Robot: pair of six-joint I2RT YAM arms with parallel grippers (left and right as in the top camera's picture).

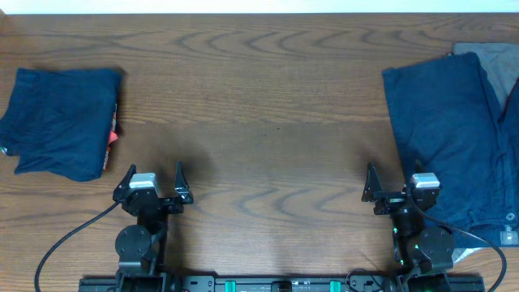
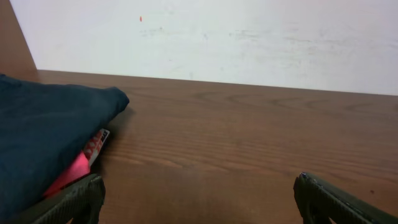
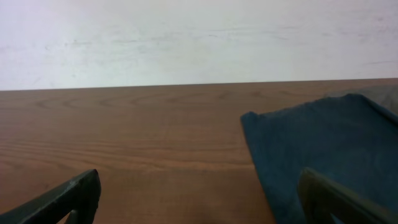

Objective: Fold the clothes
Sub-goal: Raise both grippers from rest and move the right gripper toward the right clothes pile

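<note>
Two navy pairs lie on the table (image 1: 268, 122). The folded navy pair (image 1: 61, 122) sits at the table's left end. The spread navy pair (image 1: 450, 130) lies flat at its right end, on top of a grey pair (image 1: 491, 57) in the table's far right corner. My left gripper (image 1: 154, 178) and right gripper (image 1: 395, 180) hover by the table's near edge, jaws wide, holding nothing. The cotton looks soft, light and floppy, so I expect it to sag. I'd pinch the spread pair's corner nearest the table's middle.
</note>
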